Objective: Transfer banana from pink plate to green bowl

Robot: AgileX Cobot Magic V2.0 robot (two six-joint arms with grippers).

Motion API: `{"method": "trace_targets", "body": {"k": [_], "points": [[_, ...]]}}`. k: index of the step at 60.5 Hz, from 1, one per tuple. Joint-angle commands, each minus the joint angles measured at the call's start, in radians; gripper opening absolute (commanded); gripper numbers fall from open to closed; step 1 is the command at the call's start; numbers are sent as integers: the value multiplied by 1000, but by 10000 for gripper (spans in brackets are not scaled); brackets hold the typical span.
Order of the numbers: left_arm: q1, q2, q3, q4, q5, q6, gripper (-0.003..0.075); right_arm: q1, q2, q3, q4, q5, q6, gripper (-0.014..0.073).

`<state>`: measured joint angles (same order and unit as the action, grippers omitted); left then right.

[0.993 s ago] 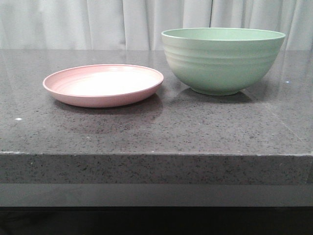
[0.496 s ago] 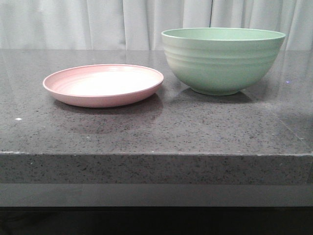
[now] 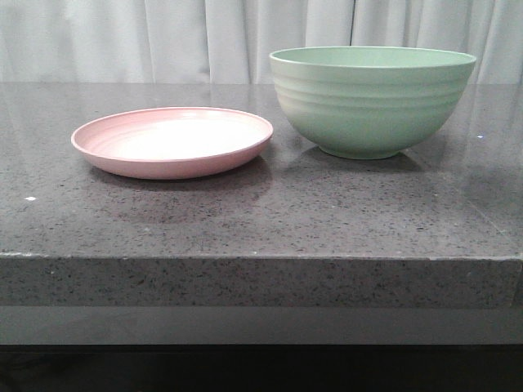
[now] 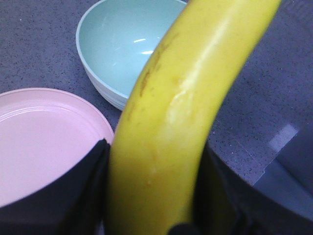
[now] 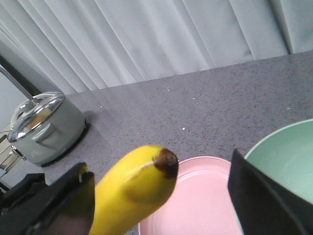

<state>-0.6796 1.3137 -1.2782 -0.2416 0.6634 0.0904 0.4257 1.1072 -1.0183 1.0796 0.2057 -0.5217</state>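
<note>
- the banana (image 4: 166, 137) stands clamped between the two dark fingers (image 4: 83, 191) of the left gripper (image 4: 155, 156); both fingers press against its yellow skin, and it fills most of the left wrist view.
- it is off the pink plate (image 4: 44, 142) and hangs in the air, with the plate and the green bowl (image 4: 122, 49) both showing beneath it on the table (image 4: 39, 44).
- in the right wrist view the banana's dark tip (image 5: 166, 162) sits between the fingers of the right gripper (image 5: 159, 169), which are spread wide apart (one finger (image 5: 259, 200) stands well clear of the fruit; whether the other touches it i cannot quite tell).
- from the front, the plate (image 3: 172, 143) lies bare on the grey speckled table (image 3: 261, 220), and the bowl (image 3: 372, 102) stands just beside it at about 2 o'clock, the two apart.
- the inside of the bowl, where the left wrist view shows it, is plain pale green with two bright glints.
- a lidded metal pot (image 5: 41, 127) sits on the table by the pale curtain (image 5: 171, 39).
</note>
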Motion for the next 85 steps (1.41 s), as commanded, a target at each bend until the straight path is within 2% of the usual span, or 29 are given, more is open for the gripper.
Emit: {"method": "trace_targets", "body": {"k": [1, 17, 47, 50, 62, 69, 79, 85], "points": [[-8, -36, -28, -26, -90, 0, 22, 3, 17, -59, 49, -15, -11, 582], [-8, -36, -28, -26, -90, 0, 22, 8, 111, -119, 99, 35, -11, 582], [-8, -36, -28, -26, -97, 0, 22, 9, 122, -132, 145, 103, -11, 566], [-8, -36, -28, -26, -97, 0, 22, 9, 122, -132, 148, 106, -11, 530], [-8, -36, -28, -26, -97, 0, 22, 9, 122, -132, 167, 100, -11, 276], [-8, -36, -28, -26, -97, 0, 22, 9, 122, -132, 173, 100, -11, 161], [-8, -36, -28, -26, -97, 0, 41, 9, 122, -132, 175, 98, -11, 87], [-8, -36, -28, -26, -97, 0, 102, 9, 122, -132, 175, 98, -13, 87]]}}
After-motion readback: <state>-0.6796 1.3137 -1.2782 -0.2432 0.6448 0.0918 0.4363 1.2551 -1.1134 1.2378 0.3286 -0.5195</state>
